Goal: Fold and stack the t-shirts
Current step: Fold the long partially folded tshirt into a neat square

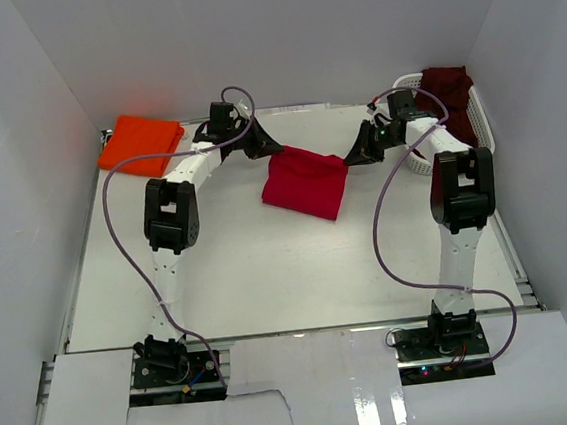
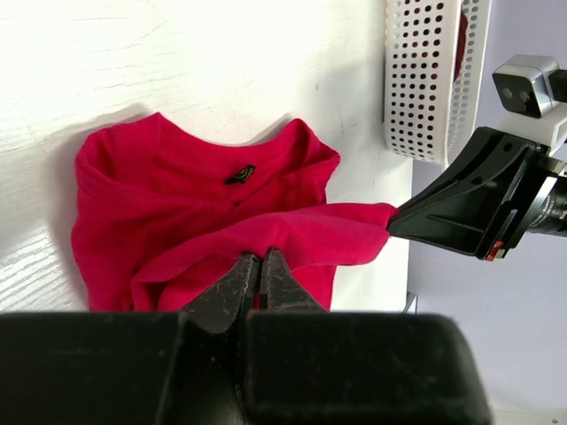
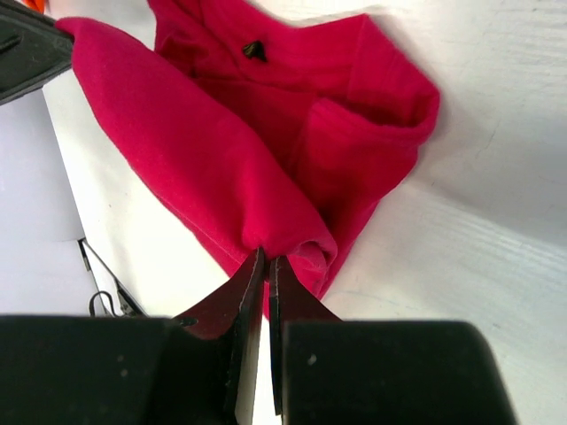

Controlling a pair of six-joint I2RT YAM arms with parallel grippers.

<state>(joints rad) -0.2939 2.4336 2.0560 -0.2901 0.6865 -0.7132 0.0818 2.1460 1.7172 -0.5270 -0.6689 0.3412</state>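
The bright red t-shirt point(image 1: 306, 182) lies partly folded at the table's back middle, its far edge lifted between both grippers. My left gripper point(image 1: 265, 148) is shut on its left corner; in the left wrist view point(image 2: 260, 257) the cloth point(image 2: 177, 204) bunches at the jaws. My right gripper point(image 1: 356, 153) is shut on its right corner, as the right wrist view point(image 3: 266, 259) shows with the shirt point(image 3: 292, 115) hanging from it. The orange t-shirt point(image 1: 140, 139) lies folded at the back left. The maroon t-shirt point(image 1: 451, 91) sits in the white basket point(image 1: 478, 123).
The white lattice basket stands at the back right, close behind my right arm; it also shows in the left wrist view point(image 2: 425, 80). White walls enclose the table on three sides. Purple cables loop from both arms.
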